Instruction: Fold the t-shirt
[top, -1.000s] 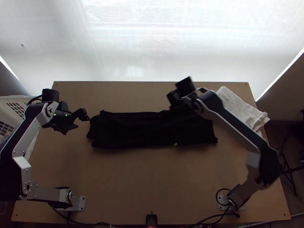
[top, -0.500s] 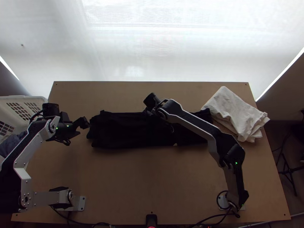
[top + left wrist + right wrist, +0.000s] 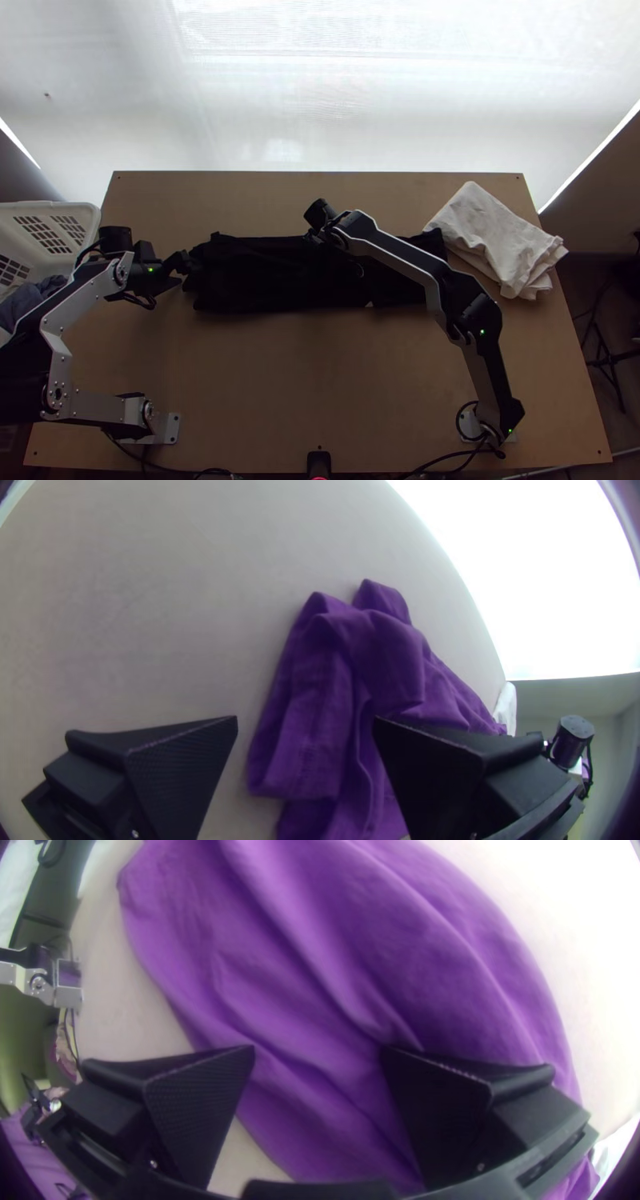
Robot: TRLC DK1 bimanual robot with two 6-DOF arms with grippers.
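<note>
The t-shirt (image 3: 264,276) lies as a long folded strip across the middle of the table, dark from above. It looks purple and creased in the left wrist view (image 3: 310,713) and right wrist view (image 3: 320,973). At the strip's left end is my left gripper (image 3: 182,262); its wrist view has the left gripper (image 3: 307,721) open, one finger over bunched cloth, the other beside it. My right gripper (image 3: 318,228) is at the strip's far edge near the middle, partly hidden by its own arm. In its wrist view the right gripper (image 3: 318,1050) is open above the cloth.
A folded white cloth (image 3: 500,240) lies at the table's far right, close to the strip's right end. Off the left edge stands a white basket (image 3: 80,210) holding a bluish-grey cloth (image 3: 32,300). My right arm crosses over the strip's right half.
My right arm has swung left from over the strip's right part to its middle, uncovering the white cloth. My left gripper has come down lower at the strip's left end.
</note>
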